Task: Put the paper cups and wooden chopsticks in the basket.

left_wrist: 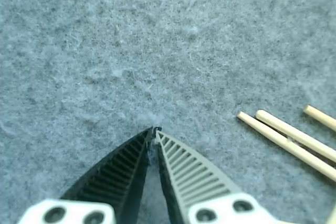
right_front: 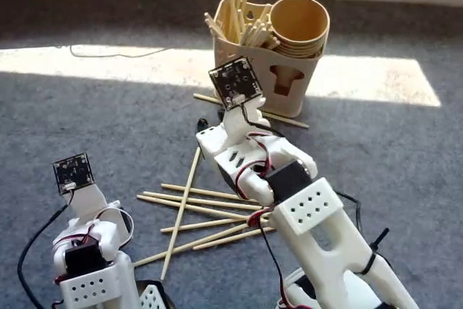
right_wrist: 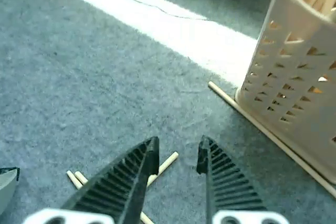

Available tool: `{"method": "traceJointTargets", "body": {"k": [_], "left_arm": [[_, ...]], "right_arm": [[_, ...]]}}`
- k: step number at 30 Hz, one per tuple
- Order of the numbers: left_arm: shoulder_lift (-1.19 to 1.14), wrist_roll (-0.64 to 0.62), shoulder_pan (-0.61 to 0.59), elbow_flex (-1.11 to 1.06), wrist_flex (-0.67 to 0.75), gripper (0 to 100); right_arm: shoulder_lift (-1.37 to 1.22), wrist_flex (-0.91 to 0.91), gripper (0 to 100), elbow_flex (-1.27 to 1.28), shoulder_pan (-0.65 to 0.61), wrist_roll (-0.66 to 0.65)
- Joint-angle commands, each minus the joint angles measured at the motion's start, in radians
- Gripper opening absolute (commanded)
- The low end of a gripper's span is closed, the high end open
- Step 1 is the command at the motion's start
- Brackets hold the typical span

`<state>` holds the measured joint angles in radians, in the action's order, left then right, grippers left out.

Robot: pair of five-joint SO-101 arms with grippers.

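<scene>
The right hand [right_wrist: 178,149], half open and empty, was best lowered astride one chopstick [right_wrist: 164,164] lying at the basket's [right_wrist: 294,77] seven o'clock

Grey carpet [right_front: 405,171], sunlit band [right_front: 43,59], thin cable [right_front: 116,56] across it.

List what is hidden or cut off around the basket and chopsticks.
High view: count of paper cups, stack sunk behind the basket wall.
High view: ends of loose chopsticks, under the right arm.
Right wrist view: basket top, cut by the edge.
Left wrist view: loose chopsticks' far ends, cut by the edge.
</scene>
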<state>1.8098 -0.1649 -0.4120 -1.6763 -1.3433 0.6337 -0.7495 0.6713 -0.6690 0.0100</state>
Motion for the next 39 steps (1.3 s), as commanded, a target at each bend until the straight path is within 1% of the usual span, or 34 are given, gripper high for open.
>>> {"method": "traceJointTargets", "body": {"k": [1, 7, 12, 18, 24, 31, 39], "left_arm": [[0.002, 0.005, 0.008, -0.019, -0.005, 1], [0.002, 0.005, 0.008, -0.019, -0.005, 1], [0.002, 0.005, 0.008, -0.019, -0.005, 1], [0.002, 0.005, 0.008, -0.019, -0.005, 1], [0.002, 0.005, 0.008, -0.019, -0.005, 1], [0.002, 0.005, 0.008, -0.019, -0.005, 1], [0.002, 0.005, 0.008, -0.019, -0.005, 1]], "right_arm": [[-0.104, -0.001, 13.5, -0.048, -0.03, 0.061], [-0.306, -0.002, 13.5, -0.117, -0.074, 0.213], [-0.461, -0.004, 13.5, -0.196, -0.074, 0.336], [-0.636, -0.004, 13.5, -0.269, -0.076, 0.41], [-0.771, -0.004, 13.5, -0.335, -0.077, 0.422], [-0.869, -0.005, 13.2, -0.372, -0.079, 0.419], [-0.892, -0.082, 0.6, -0.374, -0.088, 0.414]]}}
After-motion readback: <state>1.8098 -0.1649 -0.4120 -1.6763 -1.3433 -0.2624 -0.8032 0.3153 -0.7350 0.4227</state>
